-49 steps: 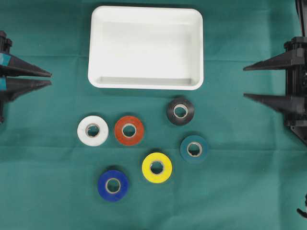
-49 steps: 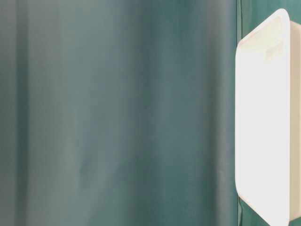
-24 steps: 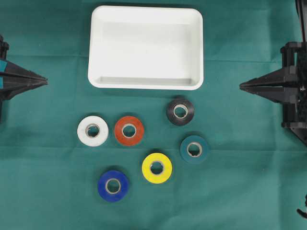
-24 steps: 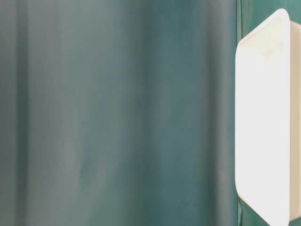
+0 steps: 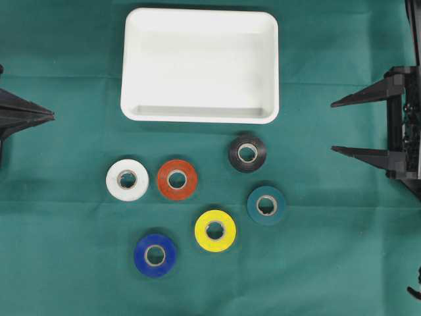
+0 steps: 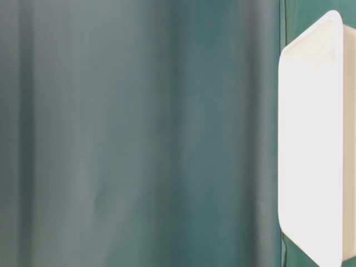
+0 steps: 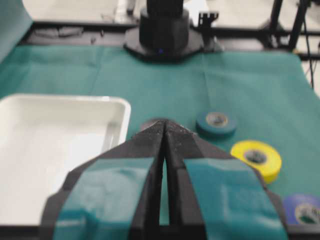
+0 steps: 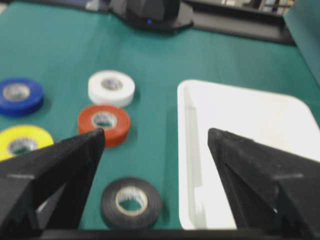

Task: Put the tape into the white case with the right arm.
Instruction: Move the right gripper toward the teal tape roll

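The right tool (image 5: 334,126) had sprung apart from its pinched state half a second before, holding nothing. The left tool (image 5: 51,116) stayed together, drawn further left. The black tape (image 5: 247,153) lay unmoved on the bench (image 5: 329,250), just below the white case (image 5: 199,113).

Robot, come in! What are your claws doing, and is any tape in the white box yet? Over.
Right gripper open, left gripper shut, both holding nothing. Shallow white plastic case has no tape inside. Six tape rolls on green cloth; black roll nearest case.
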Controlling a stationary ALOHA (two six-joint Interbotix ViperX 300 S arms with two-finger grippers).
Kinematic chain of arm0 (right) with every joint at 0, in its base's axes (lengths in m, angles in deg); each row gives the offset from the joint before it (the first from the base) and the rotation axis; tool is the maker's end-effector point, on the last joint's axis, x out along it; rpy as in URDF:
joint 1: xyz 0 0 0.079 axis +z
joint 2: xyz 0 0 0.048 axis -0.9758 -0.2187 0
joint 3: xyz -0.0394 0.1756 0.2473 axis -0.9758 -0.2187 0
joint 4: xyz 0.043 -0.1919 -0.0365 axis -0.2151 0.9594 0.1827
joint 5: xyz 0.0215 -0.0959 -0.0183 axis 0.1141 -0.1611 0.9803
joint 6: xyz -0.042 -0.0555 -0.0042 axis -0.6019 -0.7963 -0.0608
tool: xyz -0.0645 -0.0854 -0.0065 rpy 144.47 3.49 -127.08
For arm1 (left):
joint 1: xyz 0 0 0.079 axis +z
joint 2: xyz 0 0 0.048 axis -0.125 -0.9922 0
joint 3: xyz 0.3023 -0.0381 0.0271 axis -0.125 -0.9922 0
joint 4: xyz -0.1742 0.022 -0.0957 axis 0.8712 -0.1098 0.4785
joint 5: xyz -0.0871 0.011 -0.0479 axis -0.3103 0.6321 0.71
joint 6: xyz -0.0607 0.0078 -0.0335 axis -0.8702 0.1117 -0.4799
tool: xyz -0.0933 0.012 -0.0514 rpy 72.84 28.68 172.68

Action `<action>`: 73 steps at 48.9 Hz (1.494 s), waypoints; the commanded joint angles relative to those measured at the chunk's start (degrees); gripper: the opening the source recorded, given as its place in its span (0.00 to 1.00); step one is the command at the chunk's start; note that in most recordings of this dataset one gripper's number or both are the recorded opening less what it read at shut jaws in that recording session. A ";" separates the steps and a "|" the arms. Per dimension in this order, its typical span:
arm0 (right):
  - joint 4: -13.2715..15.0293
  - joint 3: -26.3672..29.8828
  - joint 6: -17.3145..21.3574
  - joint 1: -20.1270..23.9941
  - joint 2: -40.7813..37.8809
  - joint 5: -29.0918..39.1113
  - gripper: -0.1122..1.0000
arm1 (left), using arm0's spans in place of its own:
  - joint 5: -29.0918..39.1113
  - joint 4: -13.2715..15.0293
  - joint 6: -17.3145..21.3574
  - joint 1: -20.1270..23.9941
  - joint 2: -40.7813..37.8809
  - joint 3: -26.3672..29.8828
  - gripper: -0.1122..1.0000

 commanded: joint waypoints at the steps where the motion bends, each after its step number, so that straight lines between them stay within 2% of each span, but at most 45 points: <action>1: 0.97 -0.18 0.00 -0.18 -0.09 -0.26 0.70 | 1.58 0.09 0.09 0.00 0.00 0.26 0.10; 11: 2.81 -2.64 0.00 -0.09 0.26 -0.26 0.70 | 4.48 0.09 0.18 0.00 0.62 -1.14 0.10; 20: 7.29 -5.19 0.09 1.58 0.44 -0.18 0.71 | 4.57 0.09 0.26 -0.09 1.93 -2.37 0.10; 23: 8.00 -5.63 0.18 2.46 0.62 -0.18 0.71 | 4.57 0.00 0.35 0.00 2.81 -2.72 0.10; 44: 8.09 -9.23 0.53 6.94 2.90 -0.18 0.71 | 5.98 0.09 0.18 0.00 7.29 -4.75 0.10; 60: 8.79 -9.49 4.31 8.35 2.81 -0.18 0.70 | 5.98 0.09 0.09 0.00 7.38 -5.01 0.10; 73: 9.05 -6.77 4.66 8.35 -3.60 -0.62 0.70 | 5.98 0.09 0.00 0.00 6.86 -5.10 0.10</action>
